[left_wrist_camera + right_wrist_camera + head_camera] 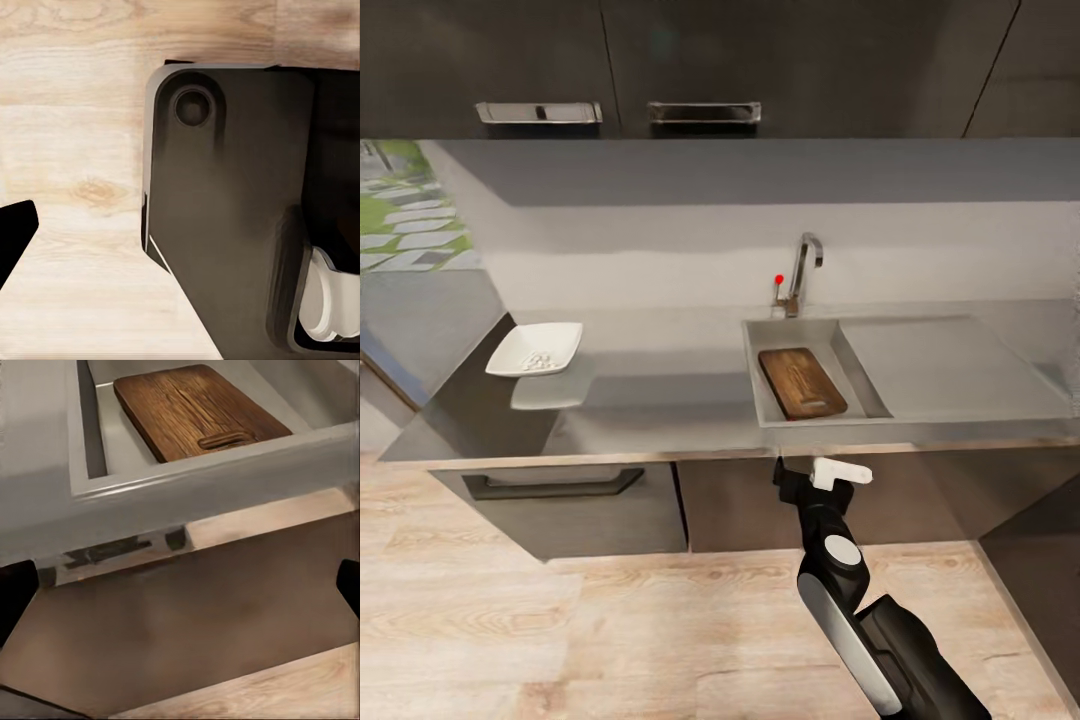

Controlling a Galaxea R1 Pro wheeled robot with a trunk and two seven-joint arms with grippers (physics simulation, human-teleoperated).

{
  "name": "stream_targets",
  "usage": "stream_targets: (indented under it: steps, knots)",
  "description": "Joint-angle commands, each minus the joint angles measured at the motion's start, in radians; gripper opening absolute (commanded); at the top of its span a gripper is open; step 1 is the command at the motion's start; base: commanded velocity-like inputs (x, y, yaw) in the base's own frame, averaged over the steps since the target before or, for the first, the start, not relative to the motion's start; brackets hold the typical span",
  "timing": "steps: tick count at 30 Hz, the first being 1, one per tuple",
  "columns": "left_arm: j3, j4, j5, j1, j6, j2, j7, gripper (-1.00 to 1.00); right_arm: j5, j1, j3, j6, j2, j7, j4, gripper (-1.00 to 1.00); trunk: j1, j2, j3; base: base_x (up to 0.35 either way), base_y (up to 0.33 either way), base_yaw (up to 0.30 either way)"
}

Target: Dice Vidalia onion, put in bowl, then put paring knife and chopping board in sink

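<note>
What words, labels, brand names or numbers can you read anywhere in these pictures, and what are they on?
None: no text shows anywhere.
The chopping board in the sink shows only wood grain and a slot.
The bowl on the countertop is plain white, with small pale pieces inside.
The tap bears a red knob and no marking.
The upper cabinet handles are bare metal.
The right gripper carries no label.

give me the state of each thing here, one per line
chopping board: lying flat inside the sink
bowl: upright on the countertop, small pale pieces in it
right hand: empty, low in front of the counter edge
drawer: shut
tap: no water running
</note>
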Motion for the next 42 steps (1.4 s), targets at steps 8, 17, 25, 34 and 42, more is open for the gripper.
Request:
stream_targets:
  steps: [8,17,25,34,42]
  knots:
    - [-0.009,0.000,0.010,-0.001,-0.005,0.001,-0.003,1.00,-0.005,-0.001,0.003,0.006,-0.001,-0.007,0.000,1.00,0.000,-0.002,-0.002,-0.337,0.000,0.000]
    - [-0.009,0.002,0.010,-0.001,-0.003,0.000,-0.003,1.00,-0.002,-0.001,0.004,0.004,-0.004,-0.007,0.005,1.00,0.000,-0.002,-0.002,-0.313,0.000,0.000]
    - [-0.008,0.002,0.011,-0.001,-0.002,-0.001,-0.003,1.00,-0.001,0.003,0.022,-0.186,-0.072,-0.004,0.195,1.00,0.000,-0.002,-0.002,-0.050,0.000,0.000]
    - [-0.006,0.001,0.012,-0.001,-0.002,-0.001,-0.003,1.00,-0.051,0.003,0.269,-0.521,-0.132,0.136,0.693,1.00,0.000,-0.002,-0.002,0.000,0.000,0.000]
    - [-0.006,0.001,0.012,-0.001,0.000,-0.001,-0.002,1.00,-0.233,0.003,0.285,-0.722,0.009,0.728,1.468,1.00,0.000,-0.002,-0.002,0.000,0.000,0.000]
